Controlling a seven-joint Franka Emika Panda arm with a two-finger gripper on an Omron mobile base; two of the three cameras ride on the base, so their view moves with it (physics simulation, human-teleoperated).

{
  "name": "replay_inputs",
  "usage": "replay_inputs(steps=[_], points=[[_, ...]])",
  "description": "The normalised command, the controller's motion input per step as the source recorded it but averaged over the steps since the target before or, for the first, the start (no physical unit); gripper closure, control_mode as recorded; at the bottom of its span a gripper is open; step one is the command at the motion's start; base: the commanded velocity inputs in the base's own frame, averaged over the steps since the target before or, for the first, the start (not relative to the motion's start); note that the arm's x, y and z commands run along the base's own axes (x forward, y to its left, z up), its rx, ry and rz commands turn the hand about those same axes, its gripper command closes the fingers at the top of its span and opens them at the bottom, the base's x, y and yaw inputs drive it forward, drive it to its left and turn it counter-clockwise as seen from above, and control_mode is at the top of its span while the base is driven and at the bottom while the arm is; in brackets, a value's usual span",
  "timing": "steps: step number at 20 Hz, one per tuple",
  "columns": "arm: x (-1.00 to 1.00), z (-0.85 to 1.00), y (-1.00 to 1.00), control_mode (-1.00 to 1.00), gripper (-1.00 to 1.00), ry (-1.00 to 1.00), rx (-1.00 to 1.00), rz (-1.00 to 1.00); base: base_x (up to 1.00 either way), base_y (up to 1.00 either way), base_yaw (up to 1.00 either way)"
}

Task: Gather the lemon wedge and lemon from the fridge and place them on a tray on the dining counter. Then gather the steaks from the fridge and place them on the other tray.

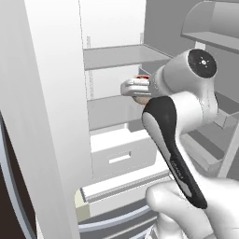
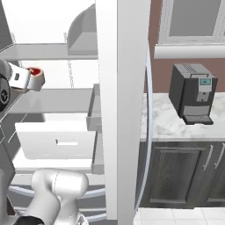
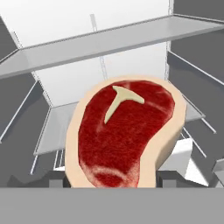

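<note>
This is a home kitchen, rendered rather than filmed. An open fridge [image 1: 116, 93] fills the left base view, with grey shelves [image 1: 122, 56] toward twelve o'clock and a white drawer [image 1: 122, 156] below centre. In the right base view, at three o'clock, a marble-topped bench [image 2: 176, 123] carries a dark coffee machine [image 2: 193, 93] over dark wood cabinet doors [image 2: 176, 173], with a glazed wall cabinet [image 2: 193, 19] at one o'clock. A raw steak [image 3: 124, 131] sits centre in the hand view.
</note>
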Motion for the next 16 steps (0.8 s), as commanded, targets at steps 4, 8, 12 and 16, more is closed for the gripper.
replay_inputs(steps=[4, 8, 12, 16], points=[[-1.00, 0.00, -0.30, -1.00, 1.00, 0.00, 0.00, 0.00, 0.00, 0.00, 0.00], [-0.91, 0.00, -0.35, -1.00, 1.00, 0.00, 0.00, 0.00, 0.00, 0.00, 0.00], [-0.25, 0.00, -0.04, -1.00, 1.00, 0.01, 0.00, 0.00, 0.00, 0.00, 0.00], [0.00, 0.00, 0.00, -1.00, 1.00, 0.02, 0.00, 0.00, 0.00, 0.00, 0.00]])
